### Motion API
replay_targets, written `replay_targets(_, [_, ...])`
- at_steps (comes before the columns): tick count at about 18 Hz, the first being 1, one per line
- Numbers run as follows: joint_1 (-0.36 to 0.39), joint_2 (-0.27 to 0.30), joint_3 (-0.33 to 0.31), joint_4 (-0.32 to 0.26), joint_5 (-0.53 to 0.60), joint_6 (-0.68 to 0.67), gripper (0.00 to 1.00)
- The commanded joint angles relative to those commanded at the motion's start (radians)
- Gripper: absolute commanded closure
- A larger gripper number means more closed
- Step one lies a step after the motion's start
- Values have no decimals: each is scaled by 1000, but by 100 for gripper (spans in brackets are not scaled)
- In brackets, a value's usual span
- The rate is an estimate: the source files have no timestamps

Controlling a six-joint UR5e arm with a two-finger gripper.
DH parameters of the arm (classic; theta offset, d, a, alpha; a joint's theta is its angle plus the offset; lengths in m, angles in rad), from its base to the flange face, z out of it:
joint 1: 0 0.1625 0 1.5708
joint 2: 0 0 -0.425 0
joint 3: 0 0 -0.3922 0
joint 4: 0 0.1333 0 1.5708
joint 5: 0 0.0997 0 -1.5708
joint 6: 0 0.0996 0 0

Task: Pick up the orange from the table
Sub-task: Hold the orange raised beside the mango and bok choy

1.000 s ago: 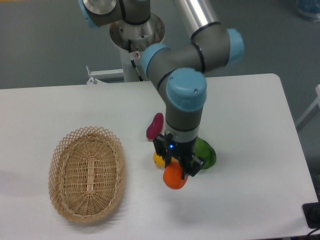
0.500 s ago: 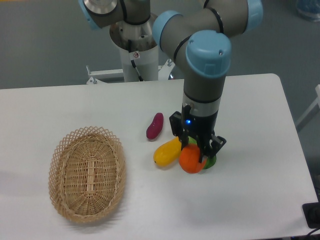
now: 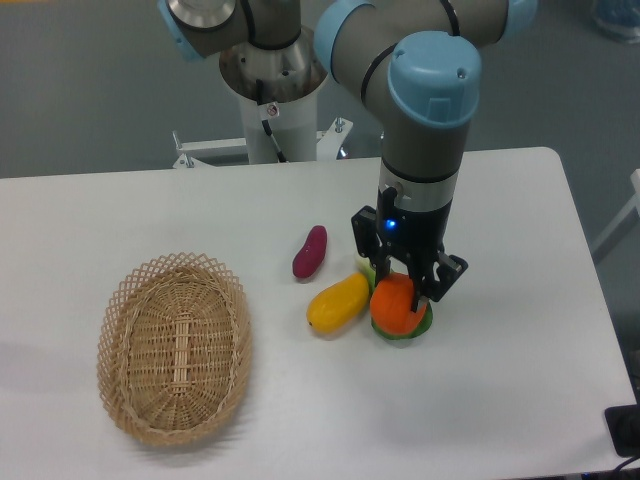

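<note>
The orange (image 3: 394, 307) is a small bright orange fruit held between my gripper's (image 3: 402, 300) fingers, lifted off the white table (image 3: 500, 400). The gripper is shut on it and points straight down from the arm's wrist. The orange hangs in front of a green fruit (image 3: 410, 331), which it mostly hides. An elongated yellow fruit (image 3: 338, 303) lies on the table just left of the orange.
A purple-red fruit (image 3: 309, 252) lies left of the gripper. A woven wicker basket (image 3: 173, 345) sits at the front left of the table. The arm's base (image 3: 272, 70) stands behind the table's back edge.
The gripper has carried the orange to the right and a little upward. The yellow fruit, partly hidden at first, now shows in full.
</note>
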Motion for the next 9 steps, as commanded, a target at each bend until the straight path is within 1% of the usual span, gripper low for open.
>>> replay_targets(9, [9, 9, -2, 2, -22, 0, 44])
